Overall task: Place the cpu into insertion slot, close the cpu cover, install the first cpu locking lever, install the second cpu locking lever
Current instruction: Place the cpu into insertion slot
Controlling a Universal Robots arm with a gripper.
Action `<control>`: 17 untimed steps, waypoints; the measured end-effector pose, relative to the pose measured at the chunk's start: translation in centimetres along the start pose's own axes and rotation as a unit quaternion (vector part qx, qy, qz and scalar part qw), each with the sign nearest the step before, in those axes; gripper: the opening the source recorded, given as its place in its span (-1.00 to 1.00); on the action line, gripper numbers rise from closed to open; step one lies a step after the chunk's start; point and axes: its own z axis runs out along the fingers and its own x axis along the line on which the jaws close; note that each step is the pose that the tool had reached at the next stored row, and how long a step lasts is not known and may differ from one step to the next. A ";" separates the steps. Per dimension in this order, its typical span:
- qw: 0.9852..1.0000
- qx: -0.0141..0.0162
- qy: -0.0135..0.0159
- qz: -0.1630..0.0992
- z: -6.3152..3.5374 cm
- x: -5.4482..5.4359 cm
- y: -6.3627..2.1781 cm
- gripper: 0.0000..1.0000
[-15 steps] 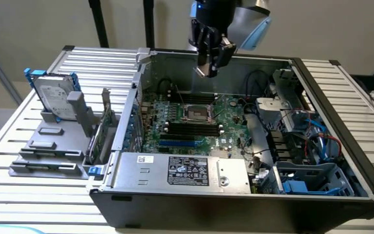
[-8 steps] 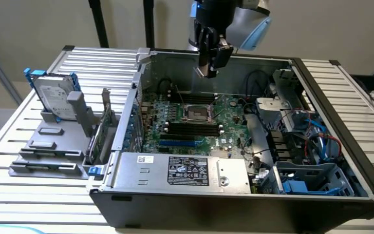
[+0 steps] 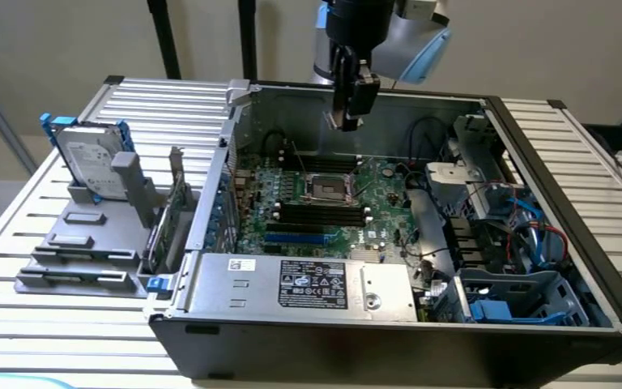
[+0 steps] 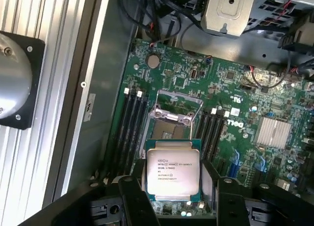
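In the wrist view the cpu (image 4: 172,169), a flat square chip with a pale metal top and printed text, sits between my two dark fingers (image 4: 131,196). My gripper (image 4: 174,187) is shut on it. In the exterior view the gripper (image 3: 348,120) hangs well above the open computer case, over the back part of the green board. The insertion slot (image 3: 327,188) (image 4: 169,131) lies below and apart from the chip, its dark centre uncovered. The cpu cover (image 4: 177,108), a silvery frame, stands open at the slot's edge.
Black memory sticks (image 3: 317,215) flank the slot on both sides. A grey labelled power-supply box (image 3: 305,284) fills the case's front. Cables and a drive cage (image 3: 517,300) crowd the exterior view's right. A hard drive (image 3: 90,166) stands on the table outside the case.
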 end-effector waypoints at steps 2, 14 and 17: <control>1.000 0.000 0.000 0.017 0.04 0.0 0.00 0.08; 0.996 -0.001 -0.002 0.094 0.63 0.0 -0.02 0.08; 0.996 -0.001 -0.002 0.094 1.17 0.0 -0.03 0.08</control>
